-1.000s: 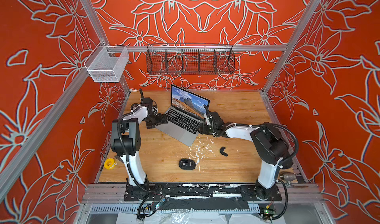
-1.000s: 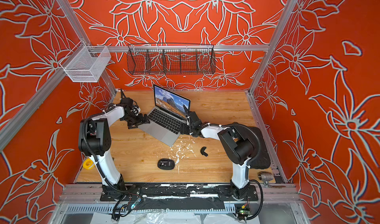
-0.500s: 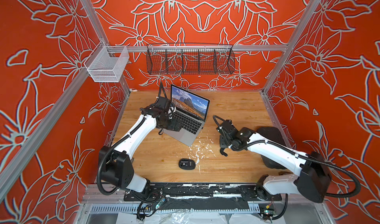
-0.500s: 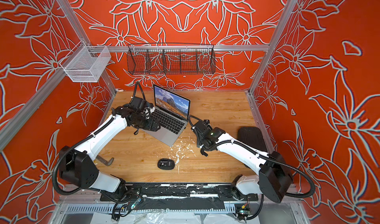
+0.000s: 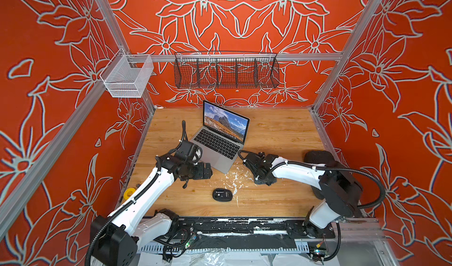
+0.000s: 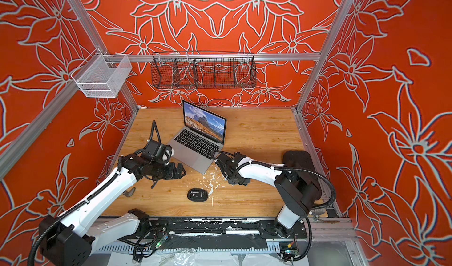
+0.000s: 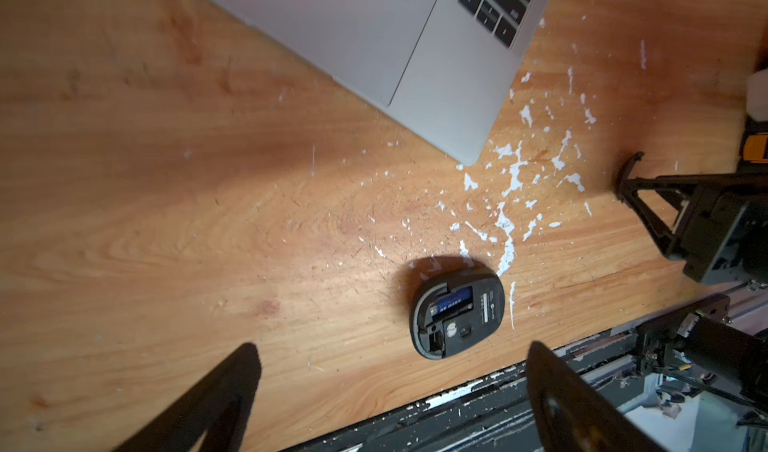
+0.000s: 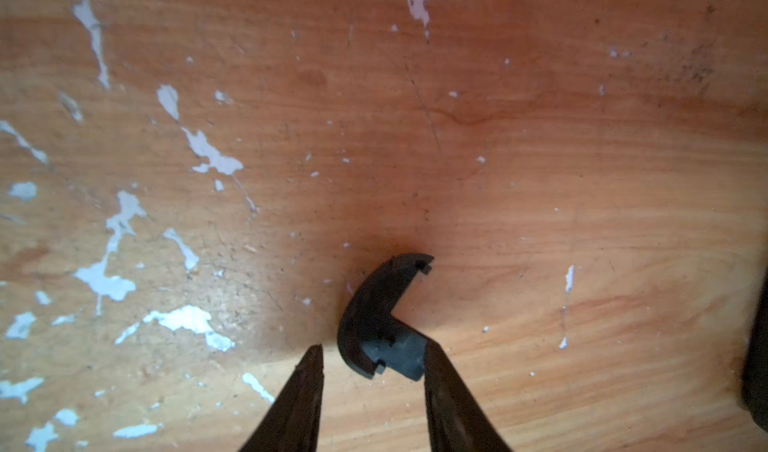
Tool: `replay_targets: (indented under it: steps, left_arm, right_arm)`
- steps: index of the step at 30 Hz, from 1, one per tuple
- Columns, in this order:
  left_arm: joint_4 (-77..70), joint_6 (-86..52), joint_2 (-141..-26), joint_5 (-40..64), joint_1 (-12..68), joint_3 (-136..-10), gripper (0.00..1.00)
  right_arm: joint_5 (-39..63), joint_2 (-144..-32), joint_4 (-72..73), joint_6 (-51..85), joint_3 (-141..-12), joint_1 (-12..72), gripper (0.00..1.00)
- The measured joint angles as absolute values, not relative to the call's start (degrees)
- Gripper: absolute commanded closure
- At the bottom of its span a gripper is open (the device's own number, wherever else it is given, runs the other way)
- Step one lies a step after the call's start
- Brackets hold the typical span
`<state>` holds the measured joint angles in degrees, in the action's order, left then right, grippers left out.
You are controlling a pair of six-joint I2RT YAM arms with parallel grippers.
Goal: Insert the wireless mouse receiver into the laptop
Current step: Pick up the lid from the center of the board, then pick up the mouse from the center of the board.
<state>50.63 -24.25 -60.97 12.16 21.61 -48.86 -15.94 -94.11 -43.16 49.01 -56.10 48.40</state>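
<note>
The mouse (image 5: pixel 222 195) lay belly-up near the middle of the table's (image 5: pixel 281 135) front edge, with its battery bay uncovered. In the left wrist view a small grey stub sat in a slot at the end of the mouse facing my left end effector (image 7: pixel 392 346). I took that stub for the wireless mouse receiver (image 7: pixel 435 340), though it was too small to be sure or to tell its long axis.

The left end effector hung with its jaws spread wide and nothing between them, off the laptop's (image 5: pixel 220 145) near corner. The mouse was just ahead of it toward the front edge, which made this the nearer arm.

The right end effector (image 8: pixel 372 348) was down at the table farther toward the right edge. Its jaws were partly apart and straddled one end of the curved black cover (image 8: pixel 374 304), one finger (image 8: pixel 436 371) against it and the other clear.

The mouse's underside label and blue battery carried print, but I could read none of it.
</note>
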Motion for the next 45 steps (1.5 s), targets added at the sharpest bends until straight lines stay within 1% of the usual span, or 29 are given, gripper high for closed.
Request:
replay_targets:
  steps: [5,9,11,12,18,21,23,26,30,37,45]
  left_arm:
    - [51.2,-30.3,-58.5,11.8,26.1,-44.2,0.03]
    - [51.4,-35.5,-57.4,10.9,31.3,-42.8,0.04]
    - [51.6,-38.3,-56.6,9.6,34.4,-41.9,0.05]
    - [52.0,-40.2,-56.0,9.0,36.5,-41.4,0.05]
    - [52.0,-52.7,-55.5,5.7,49.1,-38.9,0.03]
    - [50.5,-58.3,-58.8,5.0,54.5,-38.6,0.0]
    - [48.8,-60.6,-62.2,5.1,56.4,-38.6,0.02]
    - [46.3,-62.7,-67.0,5.1,57.3,-39.0,0.03]
    - [43.5,-63.4,-72.3,4.6,57.4,-41.4,0.03]
    - [38.2,-63.2,-81.8,5.3,57.4,-46.2,0.03]
    - [36.8,-59.8,-89.2,4.6,55.9,-52.2,0.03]
  right_arm:
    - [-16.8,-96.9,-41.2,48.6,-56.5,48.4,0.71]
    - [-18.9,-98.7,-41.3,48.3,-57.1,48.4,0.88]
    - [-19.5,-98.9,-41.3,48.7,-57.1,48.4,0.99]
    - [-19.9,-98.8,-41.2,49.0,-56.8,48.4,1.0]
    - [-21.0,-93.6,-38.5,50.4,-51.2,48.8,1.0]
    - [-21.1,-88.5,-38.7,50.4,-48.2,48.8,1.0]
    - [-21.1,-83.6,-38.6,50.2,-46.7,48.7,1.0]
    - [-21.6,-76.7,-38.2,50.1,-46.1,48.7,1.0]
    - [-22.3,-72.1,-38.0,49.9,-46.1,48.7,1.0]
    - [-24.1,-69.4,-37.8,49.7,-42.9,48.7,1.0]
    - [-24.7,-69.3,-37.6,49.6,-41.5,48.3,1.0]
